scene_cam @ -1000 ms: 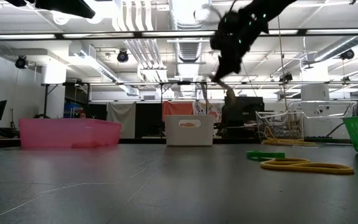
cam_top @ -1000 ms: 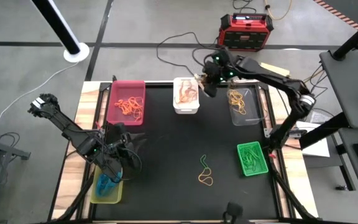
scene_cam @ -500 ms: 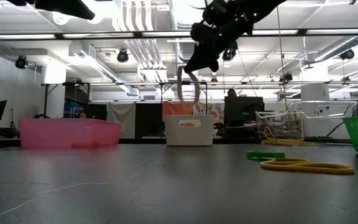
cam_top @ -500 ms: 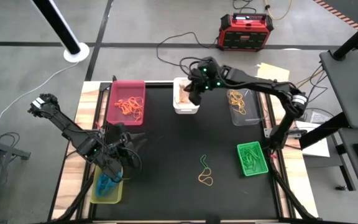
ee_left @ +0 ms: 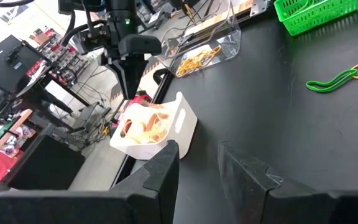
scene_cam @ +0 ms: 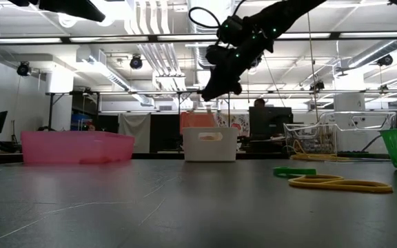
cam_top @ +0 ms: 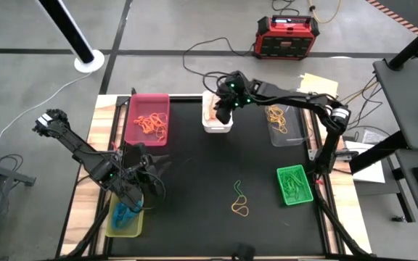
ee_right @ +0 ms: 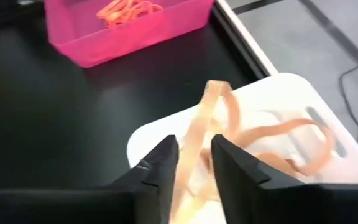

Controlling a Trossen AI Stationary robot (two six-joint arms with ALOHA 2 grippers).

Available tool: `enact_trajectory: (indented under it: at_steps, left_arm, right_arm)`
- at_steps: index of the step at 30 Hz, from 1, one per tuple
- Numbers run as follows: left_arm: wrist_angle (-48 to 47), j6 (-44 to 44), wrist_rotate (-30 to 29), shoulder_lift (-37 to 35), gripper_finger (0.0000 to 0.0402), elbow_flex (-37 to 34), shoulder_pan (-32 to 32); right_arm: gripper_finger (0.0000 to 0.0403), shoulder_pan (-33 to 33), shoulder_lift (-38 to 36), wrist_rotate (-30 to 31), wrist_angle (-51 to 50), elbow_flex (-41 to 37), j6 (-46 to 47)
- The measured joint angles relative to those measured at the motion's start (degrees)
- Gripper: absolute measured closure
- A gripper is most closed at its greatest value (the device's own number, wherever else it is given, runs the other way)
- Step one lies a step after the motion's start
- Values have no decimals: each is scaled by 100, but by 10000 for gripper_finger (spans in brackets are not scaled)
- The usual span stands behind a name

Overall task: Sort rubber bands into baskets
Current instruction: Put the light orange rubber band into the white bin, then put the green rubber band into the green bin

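My right gripper (ee_right: 194,165) hovers over the white basket (cam_top: 217,127) at the table's far middle, its fingers a little apart. A tan rubber band (ee_right: 211,99) stands up from the basket and runs into the gap between the fingers. More tan bands lie in the basket. Two loose rubber bands, one green (cam_top: 238,190) and one orange (cam_top: 240,210), lie flat on the black mat at the near middle. My left gripper (ee_left: 197,168) waits open with nothing in it above the black mat at the left, between the pink and yellow-green baskets. My right gripper comes at the white basket slanting down from the far right. The tan band's upper stretch (ee_right: 197,134) lies in the gap between the fingers. I cannot tell whether it touches them. Its lower part is inside the basket.
The pink basket (cam_top: 148,119) with orange bands stands at the far left. The clear basket (cam_top: 285,125) is at the far right. The green basket (cam_top: 294,185) sits at the right edge. A red-and-black power box (cam_top: 287,36) and cables lie on the floor beyond the table.
My right gripper has gone down and toward the table's left edge, from between the white and clear baskets to over the white basket. The tan band hung below it half a second ago. In the low view nothing hangs below it now.
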Motion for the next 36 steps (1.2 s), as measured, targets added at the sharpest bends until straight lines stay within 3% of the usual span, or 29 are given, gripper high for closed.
enact_trajectory:
  at_steps: [10,15,24,32,36]
  left_arm:
    - [0,-48,1,0,304,-4,-1]
    - [-2,-221,25,0,304,-4,0]
    - [1,-388,39,0,304,-4,-2]
    - [66,-445,37,0,304,-78,-2]
    - [81,-445,57,0,304,-81,0]
  right_arm:
    - [251,30,-136,130,-131,0,311]
    - [247,273,-255,-479,-721,0,330]
    - [274,1700,-387,-587,-2383,0,615]
    - [282,3183,-389,-500,-2760,-46,2571]
    - [268,3769,-389,90,-2798,-50,3507]
